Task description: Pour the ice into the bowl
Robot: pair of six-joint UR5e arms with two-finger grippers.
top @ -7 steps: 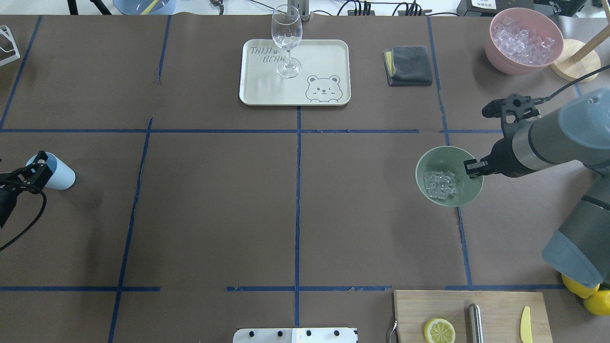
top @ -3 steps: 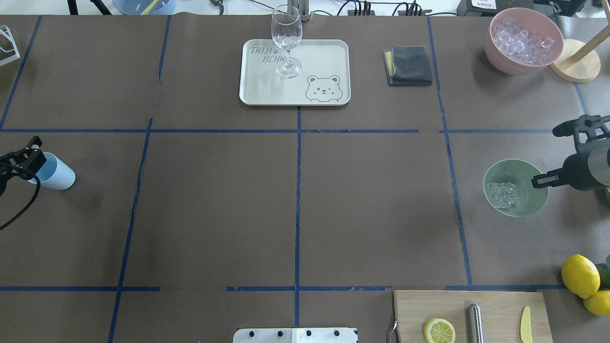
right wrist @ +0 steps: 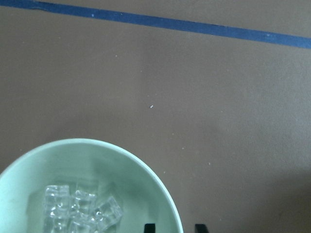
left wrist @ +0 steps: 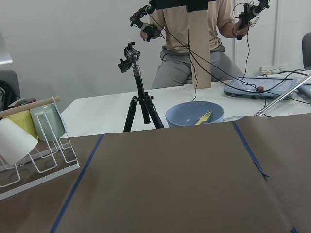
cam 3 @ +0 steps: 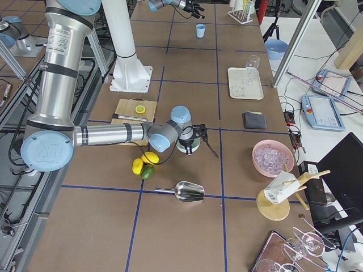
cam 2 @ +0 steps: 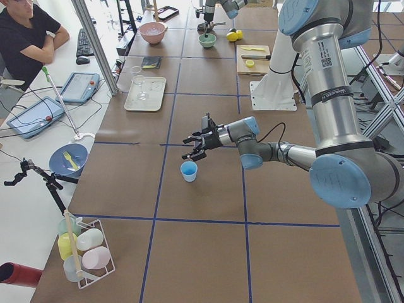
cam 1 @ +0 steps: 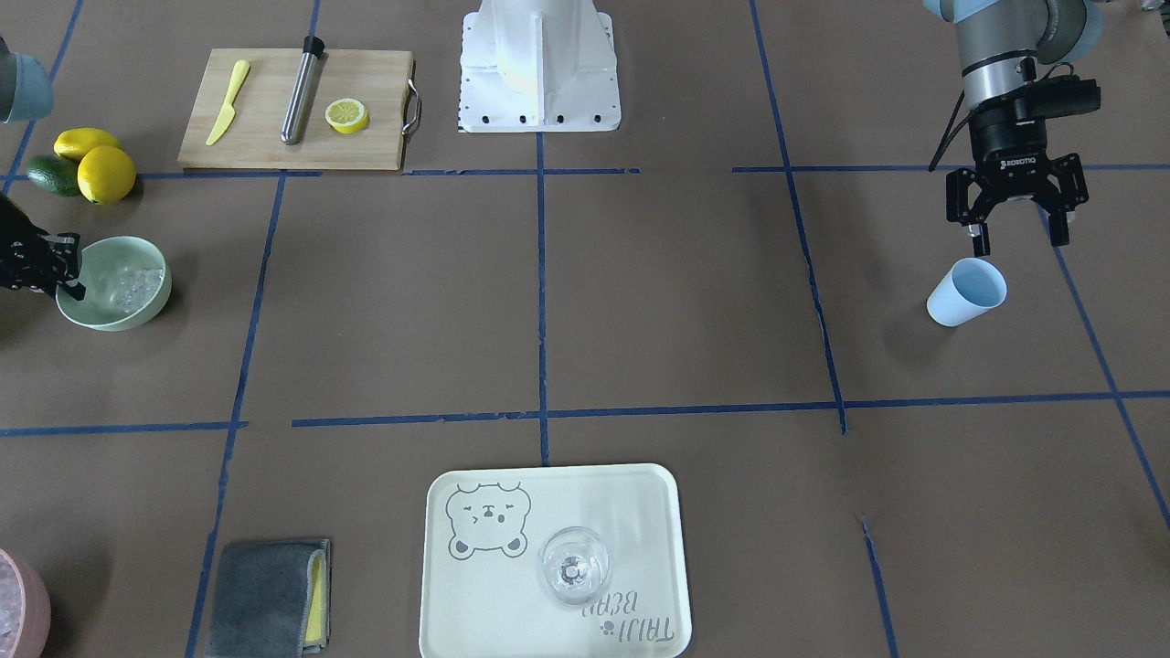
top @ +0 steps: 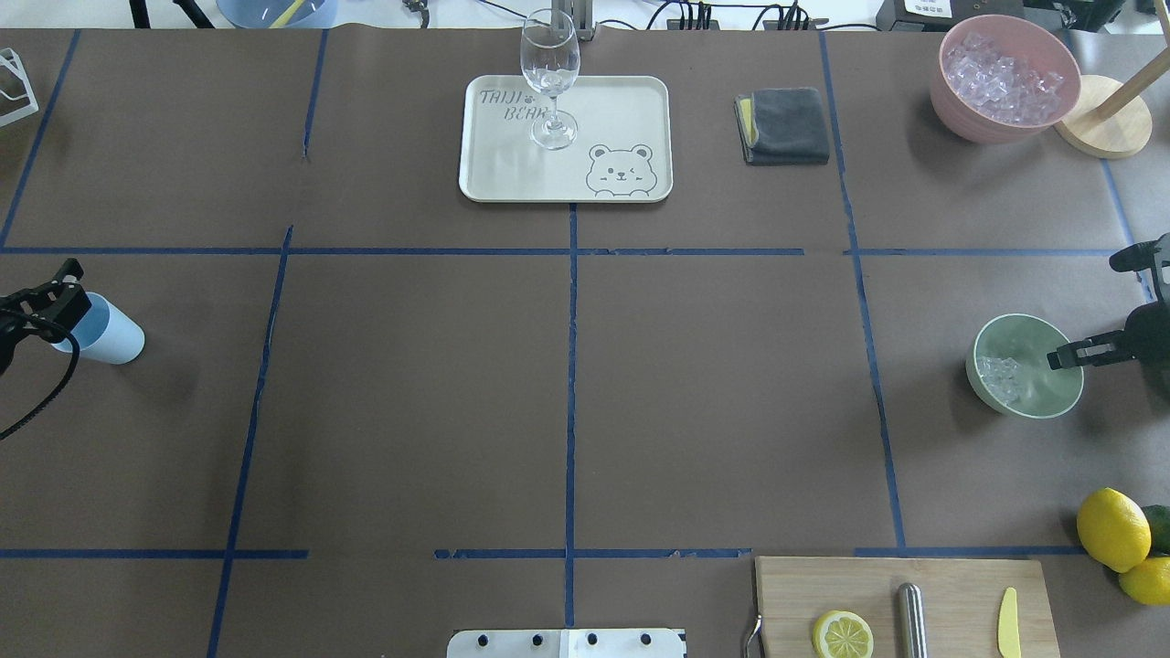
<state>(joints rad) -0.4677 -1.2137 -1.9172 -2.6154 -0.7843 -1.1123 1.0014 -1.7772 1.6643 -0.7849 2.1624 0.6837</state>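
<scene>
The pale mint-green bowl (top: 1037, 395) stands near the table's right edge with a small heap of clear ice (top: 1000, 377) in it. It also shows in the front view (cam 1: 110, 315) and the right wrist view (right wrist: 29, 170), where the ice (right wrist: 77, 211) lies in its bottom. My right gripper (top: 1068, 355) is opening at the bowl's rim, one finger inside and one outside (right wrist: 172, 227). My left gripper (cam 1: 1016, 239) is open and empty, just above the upright blue cup (cam 1: 966, 291) at the table's left side.
A pink container of ice (top: 1005, 78) and a wooden stand (top: 1101, 117) are at the back right. A tray (top: 631, 110) with a wine glass (top: 549, 78) and a grey cloth (top: 783, 125) are at the back. Lemons (top: 1111, 528) and a cutting board (top: 951, 585) are front right.
My right arm has drawn the bowl with the ice to the right, toward the table's edge. My left gripper has risen off the blue cup, which stays in place.
</scene>
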